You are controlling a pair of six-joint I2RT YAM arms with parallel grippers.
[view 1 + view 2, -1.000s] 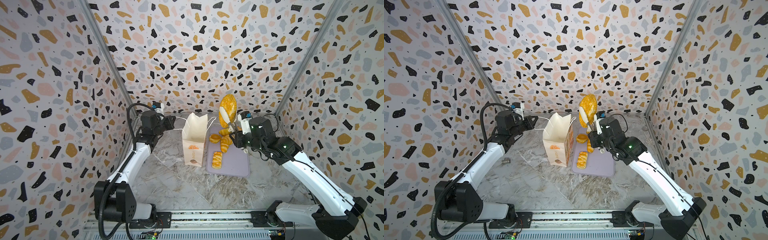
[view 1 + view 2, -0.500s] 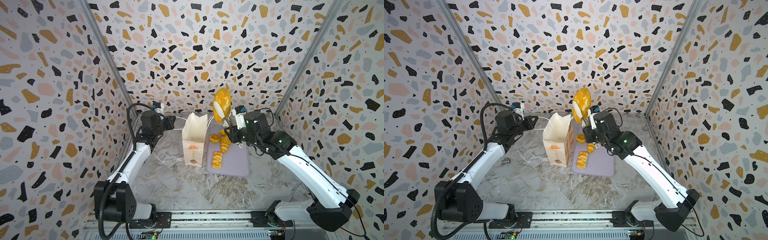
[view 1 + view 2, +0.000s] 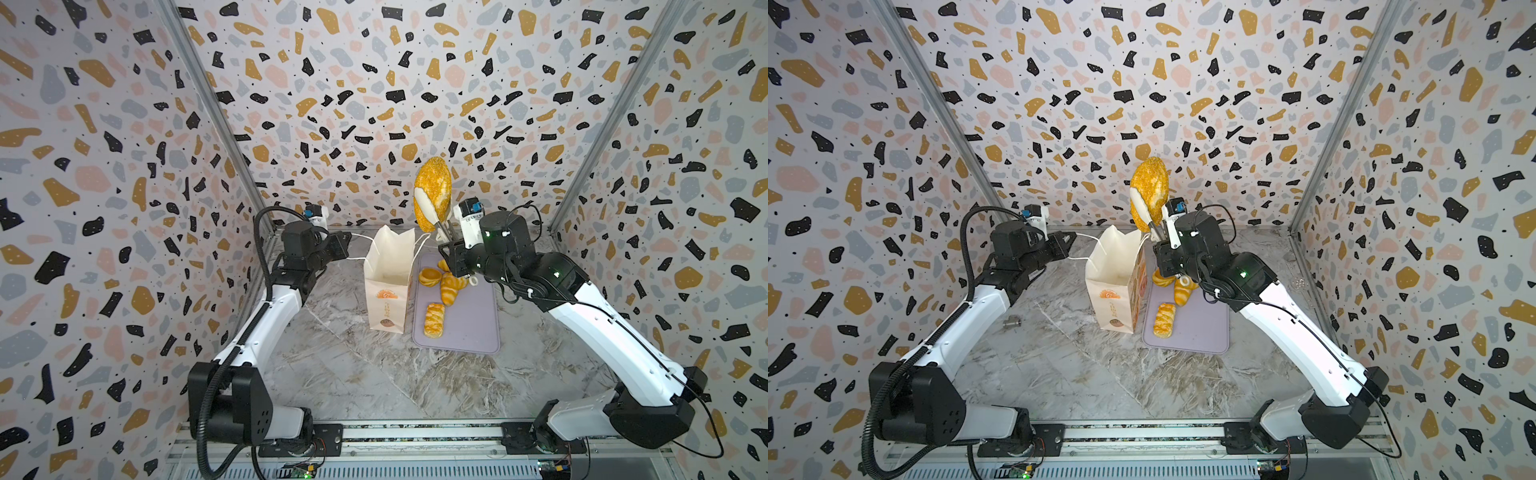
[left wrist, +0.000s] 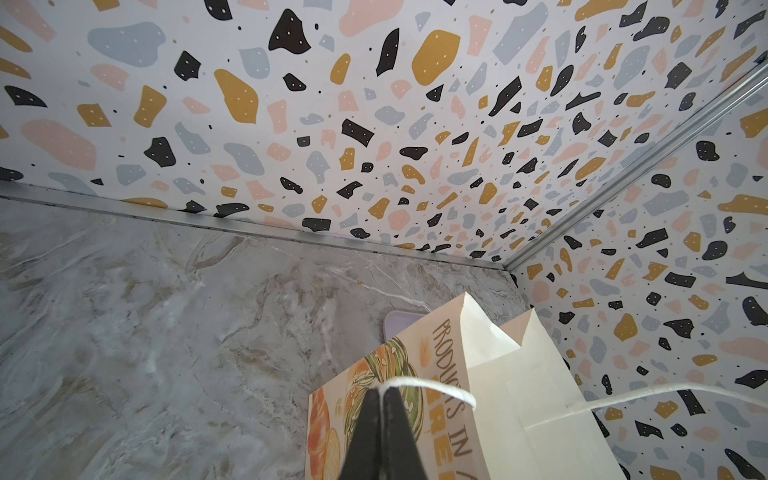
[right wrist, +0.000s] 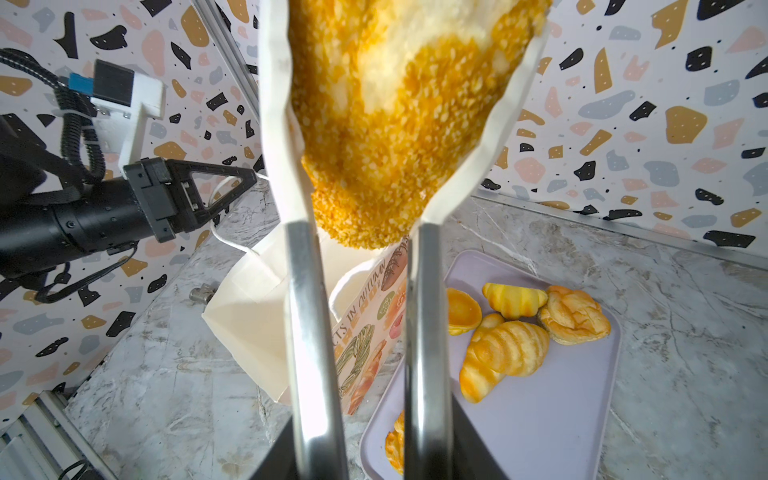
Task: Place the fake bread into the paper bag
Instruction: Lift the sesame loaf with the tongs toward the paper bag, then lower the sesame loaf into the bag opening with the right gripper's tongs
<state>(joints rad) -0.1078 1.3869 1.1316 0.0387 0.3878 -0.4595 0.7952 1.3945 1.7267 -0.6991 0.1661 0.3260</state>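
The right gripper (image 3: 432, 200) is clamped on the loaf (image 3: 432, 178), one white finger on each broad side, near the loaf's lower half. The loaf stands raised with its long axis close to vertical, lower end toward the gripper.

The left gripper (image 4: 381, 398) is closed, pinching the handle (image 4: 432, 385) of the bag (image 3: 388, 291) and pulling that string taut toward the left arm. The bag stands upright with its mouth open.

Governing relation: in both top views the loaf's lower end hangs above the bag's far corner on the tray side, so the mouth lies below it and slightly toward the left arm. The loaf is already aligned for end-first entry. The next move probably needs a short shift toward the left arm, then a descent.

The bun (image 3: 430, 276), roll (image 3: 451, 287) and pastry (image 3: 434, 319) lie on the tray (image 3: 471, 332), just beside the bag.
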